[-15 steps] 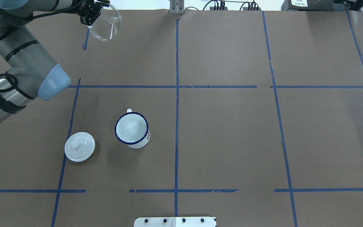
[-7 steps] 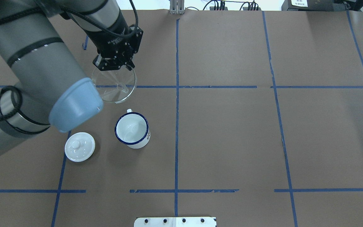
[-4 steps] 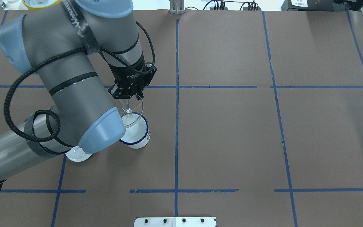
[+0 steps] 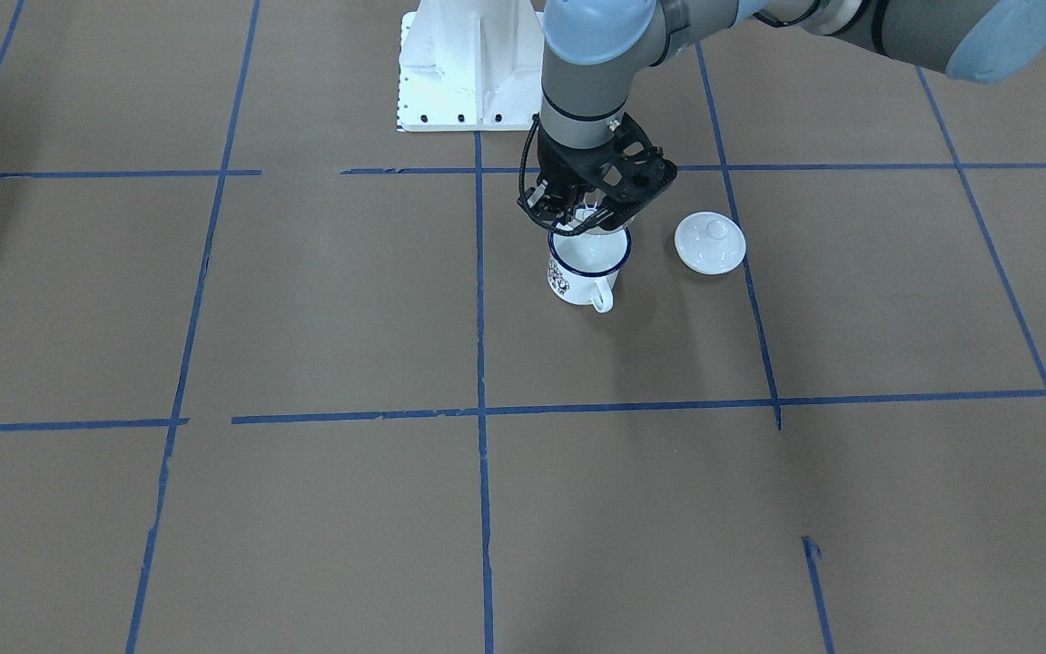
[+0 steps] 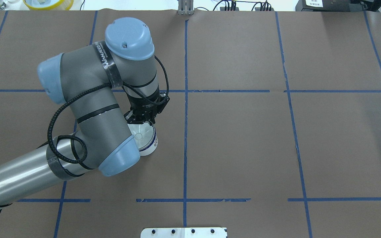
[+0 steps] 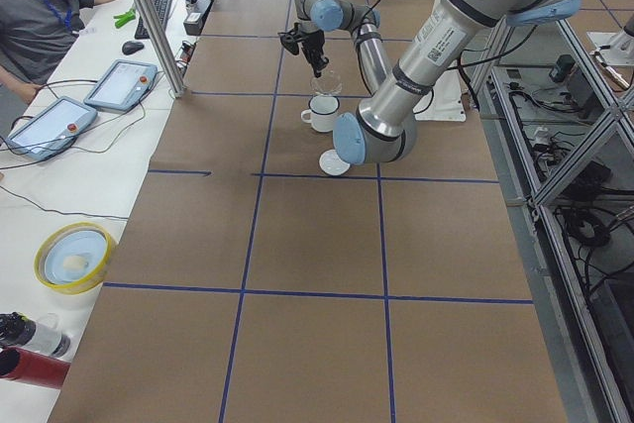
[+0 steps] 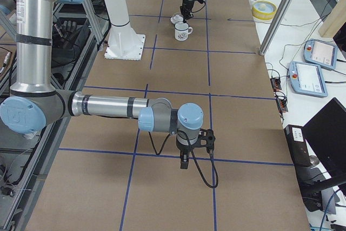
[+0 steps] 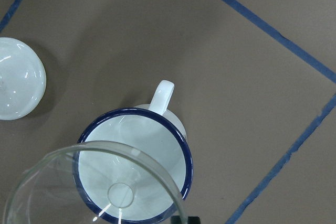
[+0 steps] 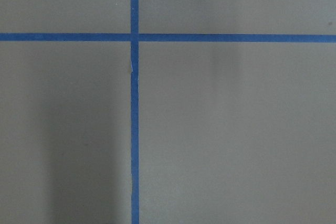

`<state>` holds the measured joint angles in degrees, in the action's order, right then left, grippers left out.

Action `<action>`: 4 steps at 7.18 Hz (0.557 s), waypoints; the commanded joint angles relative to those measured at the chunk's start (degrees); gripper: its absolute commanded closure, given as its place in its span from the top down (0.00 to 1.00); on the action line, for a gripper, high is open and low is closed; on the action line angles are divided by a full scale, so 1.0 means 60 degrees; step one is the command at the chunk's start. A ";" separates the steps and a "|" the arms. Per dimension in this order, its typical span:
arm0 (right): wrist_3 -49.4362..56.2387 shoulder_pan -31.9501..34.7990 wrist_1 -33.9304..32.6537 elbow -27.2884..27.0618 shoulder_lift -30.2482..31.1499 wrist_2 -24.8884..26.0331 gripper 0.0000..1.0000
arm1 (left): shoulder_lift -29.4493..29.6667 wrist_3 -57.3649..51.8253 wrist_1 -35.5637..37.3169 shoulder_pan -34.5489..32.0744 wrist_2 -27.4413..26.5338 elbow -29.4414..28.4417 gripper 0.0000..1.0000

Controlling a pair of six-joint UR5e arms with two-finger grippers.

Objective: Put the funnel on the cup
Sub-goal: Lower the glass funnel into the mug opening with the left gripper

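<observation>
Left gripper (image 5: 143, 120) was clamped on the rim of the clear funnel (image 8: 100, 187), holding it above the white enamel mug (image 4: 582, 268), spout over the mug's mouth; contact could not be confirmed. Right gripper (image 7: 184, 162) hung low, well apart; open or closed could not be told. A knobbed white lid (image 4: 710, 242) lay beside the mug on the brown paper-covered table (image 4: 305, 300), gridded with blue tape (image 4: 478, 345). An operator (image 6: 45, 7) sat alongside.

Bright even light, soft shadows, sharp focus, glints on the funnel (image 8: 100, 187).
</observation>
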<state>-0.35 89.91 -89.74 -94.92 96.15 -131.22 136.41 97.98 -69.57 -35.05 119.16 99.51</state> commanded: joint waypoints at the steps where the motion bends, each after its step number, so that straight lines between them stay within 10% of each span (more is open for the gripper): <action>1: 0.0000 0.0000 0.0000 0.0000 0.0000 0.0000 1.00 | -0.0175 -0.0012 -0.0399 0.0172 -0.0012 -0.0194 0.00; 4: 0.0000 0.0000 0.0000 0.0000 0.0000 0.0000 1.00 | -0.0236 -0.0303 -0.0930 0.0172 -0.0027 -0.0648 0.00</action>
<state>-0.35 89.91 -89.74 -94.92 96.15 -131.22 135.07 97.29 -74.63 -34.05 119.04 96.15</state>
